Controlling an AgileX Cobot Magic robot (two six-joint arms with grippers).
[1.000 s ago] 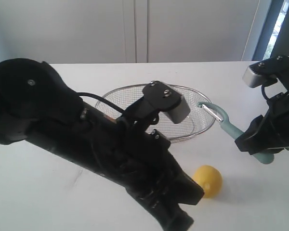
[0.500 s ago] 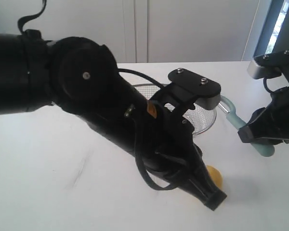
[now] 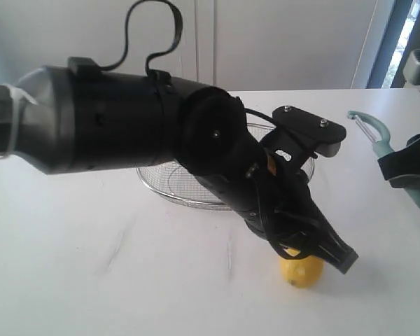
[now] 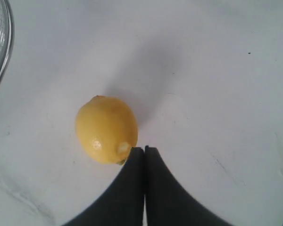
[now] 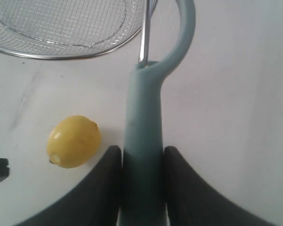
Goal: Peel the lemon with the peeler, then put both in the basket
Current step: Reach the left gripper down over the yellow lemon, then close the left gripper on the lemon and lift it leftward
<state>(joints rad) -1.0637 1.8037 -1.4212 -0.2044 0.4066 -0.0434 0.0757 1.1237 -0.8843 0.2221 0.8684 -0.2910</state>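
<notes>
The right gripper point(image 5: 142, 157) is clamping the pale teal handle of the peeler point(image 5: 144, 108), with a black finger point(image 5: 106, 174) pressing on each side. The peeler's looped head and metal blade point(image 5: 144, 37) are crossing in front of the rim of the wire mesh basket point(image 5: 61, 55). The lemon point(image 5: 74, 141) is lying on the white table point(image 5: 226, 94), just beside the handle and apart from the basket.

Bright yellow lemon point(image 4: 106, 129); pale teal peeler point(image 5: 144, 122); silver mesh basket point(image 5: 47, 28); white table point(image 4: 217, 70).

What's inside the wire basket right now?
Only bare mesh shows in the basket; the left arm covers much of it in the exterior view. The lemon lies outside on the table, and the right gripper holds the peeler.
</notes>
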